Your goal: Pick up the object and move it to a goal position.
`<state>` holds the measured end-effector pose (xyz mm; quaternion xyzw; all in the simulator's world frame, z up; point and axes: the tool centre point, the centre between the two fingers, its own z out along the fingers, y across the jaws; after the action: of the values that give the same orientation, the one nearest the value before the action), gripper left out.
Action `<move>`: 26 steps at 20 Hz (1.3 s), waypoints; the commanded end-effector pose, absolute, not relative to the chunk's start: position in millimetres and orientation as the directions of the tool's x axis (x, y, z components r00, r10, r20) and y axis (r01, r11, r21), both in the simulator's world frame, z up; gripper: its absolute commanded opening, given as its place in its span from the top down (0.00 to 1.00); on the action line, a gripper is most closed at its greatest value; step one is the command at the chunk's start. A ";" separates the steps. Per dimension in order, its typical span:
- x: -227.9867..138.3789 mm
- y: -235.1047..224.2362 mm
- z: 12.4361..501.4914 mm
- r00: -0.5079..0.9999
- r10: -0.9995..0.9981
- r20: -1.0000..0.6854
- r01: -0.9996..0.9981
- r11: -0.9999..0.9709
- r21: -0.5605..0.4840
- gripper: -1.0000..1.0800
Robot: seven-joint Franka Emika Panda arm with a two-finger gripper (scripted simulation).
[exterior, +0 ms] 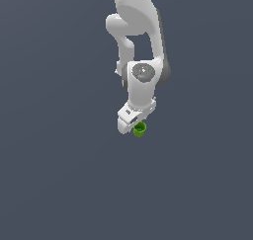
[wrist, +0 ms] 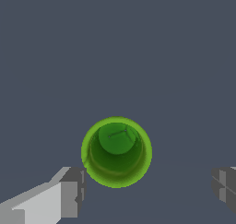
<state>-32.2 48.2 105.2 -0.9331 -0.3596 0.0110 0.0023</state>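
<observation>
You find the small bright green hollow cup-shaped cylinder [wrist: 116, 152] upright, mouth toward the wrist camera, directly beneath the white arm's two-finger gripper [wrist: 147, 186]. The grey fingertips [wrist: 73, 191] stand spread, one at 9 o'clock touching or nearly touching the rim, one at 3 o'clock apart. Expect a light, rigid, smooth-walled part; grasp across the outer wall.

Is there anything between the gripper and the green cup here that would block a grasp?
Nothing visible does. In the wrist view the cup sits upright with its mouth open to the camera, and the gripper is open with one finger on each side, both apart from the cup. No other object appears in either view.
</observation>
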 end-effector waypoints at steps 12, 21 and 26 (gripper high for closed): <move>-39.1 66.2 93.2 0.552 0.834 -0.001 0.834 -0.552 -0.001 0.04; -39.6 67.0 87.4 0.544 0.839 0.000 0.839 -0.544 0.000 0.04; -40.5 67.3 66.2 0.542 0.840 0.000 0.840 -0.542 0.000 0.04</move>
<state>-39.8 67.2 73.9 -0.8784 -0.4780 -0.0002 -0.0001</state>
